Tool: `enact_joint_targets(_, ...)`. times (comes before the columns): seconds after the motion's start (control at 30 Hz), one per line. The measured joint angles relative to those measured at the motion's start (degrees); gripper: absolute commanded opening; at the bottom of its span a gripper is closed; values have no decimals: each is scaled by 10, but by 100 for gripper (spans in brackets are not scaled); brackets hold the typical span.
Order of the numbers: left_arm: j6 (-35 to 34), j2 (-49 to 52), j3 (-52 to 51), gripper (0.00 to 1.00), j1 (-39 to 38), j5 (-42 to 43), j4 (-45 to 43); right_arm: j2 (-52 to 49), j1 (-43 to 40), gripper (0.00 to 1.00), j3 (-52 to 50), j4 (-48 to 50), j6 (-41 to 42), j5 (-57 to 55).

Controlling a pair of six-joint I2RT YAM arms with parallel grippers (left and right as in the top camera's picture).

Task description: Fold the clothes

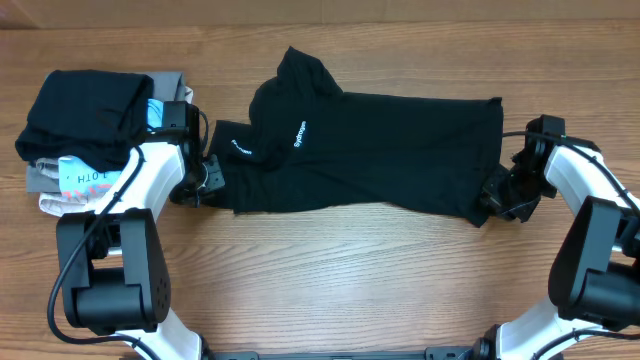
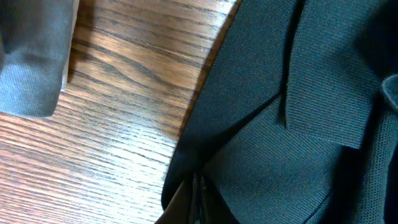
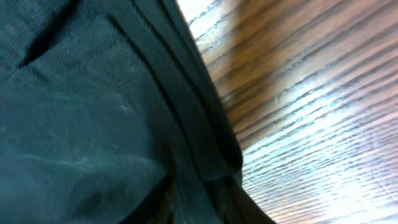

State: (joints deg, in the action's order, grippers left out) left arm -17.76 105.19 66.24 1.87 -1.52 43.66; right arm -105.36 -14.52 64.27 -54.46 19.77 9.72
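Overhead: the black T-shirt (image 1: 380,150) lies spread across the middle of the tabletop (image 1: 350,290). The left end effector (image 1: 207,180) is at its left edge and the right end effector (image 1: 497,197) at its lower right corner. A stack (image 1: 90,130) of folded garments sits at upper left.

Left wrist: the T-shirt fills the right side. At bottom centre, the end effector is closed, pinching the shirt's edge. A grey garment (image 2: 28,56) shows at upper left.

Right wrist: the T-shirt covers the left and bare tabletop the right. Fabric hides the end effector, so I cannot tell whether it grips.

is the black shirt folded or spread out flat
Partly folded. The shirt lies as a long band across the table, layers overlapping along its edges, one sleeve poking out.
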Motion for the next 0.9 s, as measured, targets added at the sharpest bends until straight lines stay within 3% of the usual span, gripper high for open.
enact_joint_targets(0.17, 0, 0, 0, 4, 0, 0, 0, 0, 0, 4, 0, 0, 3, 6)
enact_joint_targets(0.9, 0, 0, 0, 4, 0, 0, 0, 0, -9, 4, 38, 13, -3, 5)
